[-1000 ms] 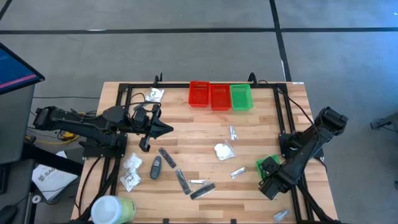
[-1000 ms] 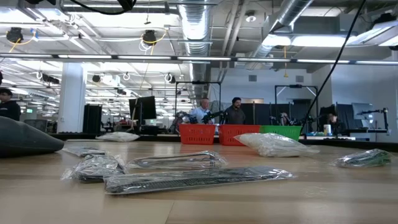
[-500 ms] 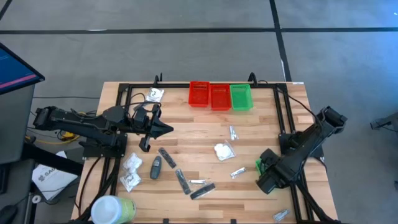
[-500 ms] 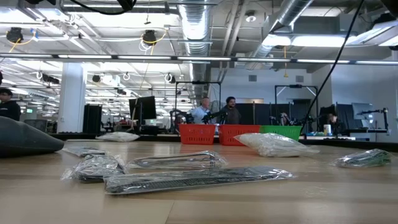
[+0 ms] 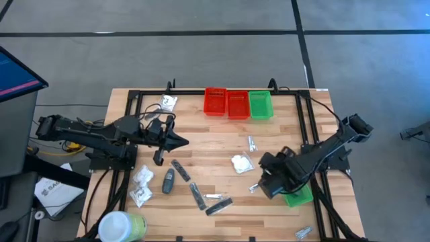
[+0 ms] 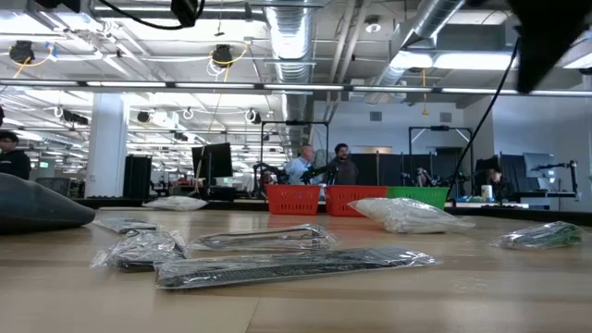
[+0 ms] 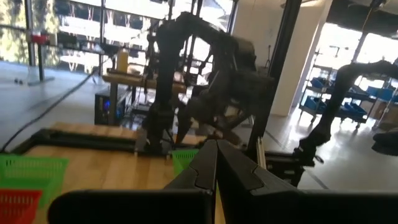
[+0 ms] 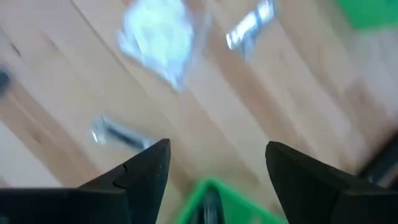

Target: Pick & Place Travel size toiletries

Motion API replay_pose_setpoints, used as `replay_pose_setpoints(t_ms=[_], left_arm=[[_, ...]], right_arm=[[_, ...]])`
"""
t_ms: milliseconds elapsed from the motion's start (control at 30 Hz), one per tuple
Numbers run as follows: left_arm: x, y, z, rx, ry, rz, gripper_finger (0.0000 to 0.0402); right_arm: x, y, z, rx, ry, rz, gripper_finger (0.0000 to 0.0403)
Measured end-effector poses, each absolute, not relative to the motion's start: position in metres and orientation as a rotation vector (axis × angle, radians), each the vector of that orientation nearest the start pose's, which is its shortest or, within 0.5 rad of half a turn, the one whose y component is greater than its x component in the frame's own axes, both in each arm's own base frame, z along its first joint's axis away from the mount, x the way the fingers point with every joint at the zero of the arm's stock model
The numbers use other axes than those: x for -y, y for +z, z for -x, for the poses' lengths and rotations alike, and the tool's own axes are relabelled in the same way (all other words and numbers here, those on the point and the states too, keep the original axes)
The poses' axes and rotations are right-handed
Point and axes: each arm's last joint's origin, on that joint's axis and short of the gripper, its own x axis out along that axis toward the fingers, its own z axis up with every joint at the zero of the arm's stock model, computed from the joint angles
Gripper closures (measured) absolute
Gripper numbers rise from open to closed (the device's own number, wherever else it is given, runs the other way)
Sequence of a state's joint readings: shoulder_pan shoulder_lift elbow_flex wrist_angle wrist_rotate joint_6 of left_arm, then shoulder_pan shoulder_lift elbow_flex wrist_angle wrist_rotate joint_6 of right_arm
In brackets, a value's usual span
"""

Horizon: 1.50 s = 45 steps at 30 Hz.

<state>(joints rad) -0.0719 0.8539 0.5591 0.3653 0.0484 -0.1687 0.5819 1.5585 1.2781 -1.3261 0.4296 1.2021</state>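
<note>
Hovering w/ fingers apart, right gripper [image 5: 263, 183] hung over bare wood at table [image 5: 201, 144] centre, a silvery sachet [image 5: 256, 186] just beside it, crinkly white packet [image 5: 241, 163] at its 10 o'clock. Left gripper [image 5: 180, 140], pinched together, empty, sat near the 9 o'clock edge.

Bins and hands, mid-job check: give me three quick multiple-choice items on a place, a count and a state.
1. Where do the bins stand?
A. the table's far edge, in the middle
B. beside the tub
C. under the left arm

2. How many bins are red?
A. one
B. two
C. three

3. How are the right hand's fingers?
A. shut
B. open
C. shut on a packet

Key: 1 A, the row sits at the table's far edge; 2 B, two red and one green; 3 B, a wide gap shows between the fingers in the right wrist view.
</note>
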Motion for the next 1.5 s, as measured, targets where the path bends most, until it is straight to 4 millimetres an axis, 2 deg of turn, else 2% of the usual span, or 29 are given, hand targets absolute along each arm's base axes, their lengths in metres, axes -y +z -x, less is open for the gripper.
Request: replay_pose_setpoints(t_ms=[233,433,567,667,867,1000,1200,1367,1500], left_arm=[[0.01,0.285,-0.195,-0.047,-0.089,0.21,0.0401],[0.005,0.273,-0.204,-0.128,-0.051,0.22,0.0401],[-0.002,0.261,-0.226,-0.207,-0.01,0.224,0.0401],[-0.007,0.25,-0.25,-0.282,0.013,0.228,0.0401],[-0.012,0.227,-0.293,-0.41,-0.031,0.251,0.04],[-0.012,0.214,-0.307,-0.463,-0.049,0.261,0.0398],[-0.01,0.203,-0.314,-0.508,-0.082,0.275,0.0398],[-0.004,0.186,-0.305,-0.573,-0.091,0.28,0.0398],[-0.006,0.184,-0.304,-0.578,-0.079,0.296,0.0398]], right_arm=[[-0.128,0.266,-0.25,-0.93,-0.689,-0.123,0.0148],[-0.12,0.242,-0.252,-0.84,-0.731,-0.068,0.0148],[-0.115,0.217,-0.259,-0.822,-0.666,-0.078,0.0148],[-0.11,0.2,-0.267,-0.797,-0.586,-0.097,0.0148],[-0.098,0.182,-0.272,-0.747,-0.55,-0.128,0.0148],[-0.092,0.177,-0.266,-0.644,-0.508,-0.198,0.0148],[-0.08,0.176,-0.239,-0.454,-0.415,-0.303,0.0148],[-0.054,0.189,-0.218,-0.396,-0.492,-0.407,0.0148],[-0.026,0.2,-0.211,-0.414,-0.531,-0.486,0.0148]])
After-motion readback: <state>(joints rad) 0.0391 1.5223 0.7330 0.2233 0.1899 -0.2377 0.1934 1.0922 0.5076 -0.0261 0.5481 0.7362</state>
